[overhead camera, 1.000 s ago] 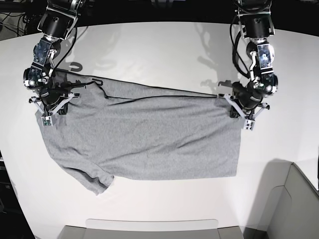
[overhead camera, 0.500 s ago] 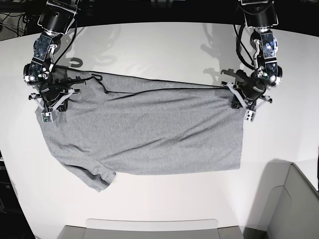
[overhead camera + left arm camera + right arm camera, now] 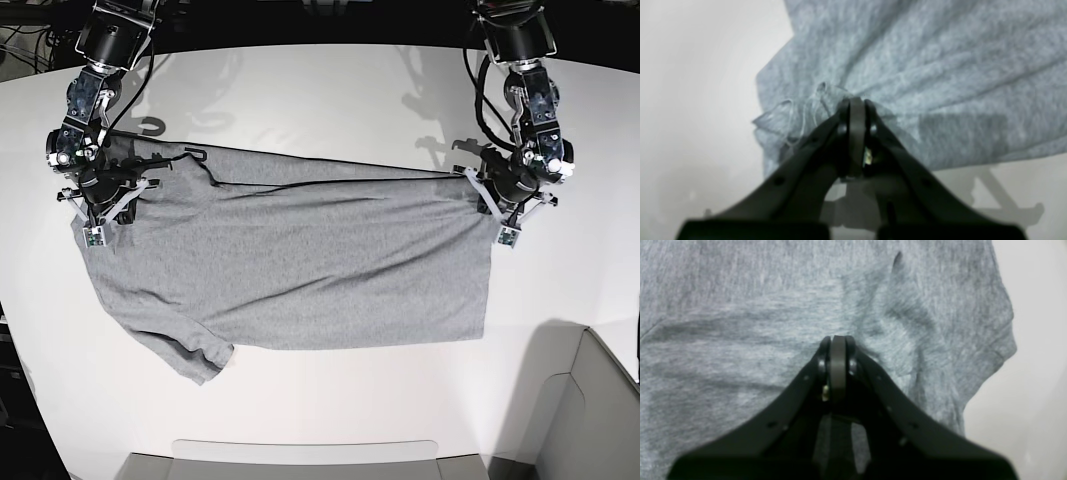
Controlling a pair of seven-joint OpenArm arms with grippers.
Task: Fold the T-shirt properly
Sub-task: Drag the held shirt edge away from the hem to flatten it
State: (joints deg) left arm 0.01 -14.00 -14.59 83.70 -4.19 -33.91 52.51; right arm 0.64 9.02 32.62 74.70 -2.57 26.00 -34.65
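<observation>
Base view is showing the T-shirt lying spread across the white table, grey side up, folded lengthwise so that its upper edge is running from my right side to my left. One sleeve is sticking out at the lower corner on my right side, flat on the table. A dark line of the neckline is showing near the upper edge, close to my right arm.

My right gripper is pinching the shoulder end of the T-shirt; in the right wrist view my jaws are pressing tight together with grey cloth bunching and creasing around their tips. The sleeve edge is curving away to one side there, with bare table beyond it.

My left gripper is gripping the hem corner at the other end. In the left wrist view my jaws are closing flat on a gathered tuft of fabric, with folds fanning out from the pinch and the cloth lifting slightly off the table, a shadow lying beneath it.

Both arms are reaching down from the far edge of the table, well apart.
</observation>
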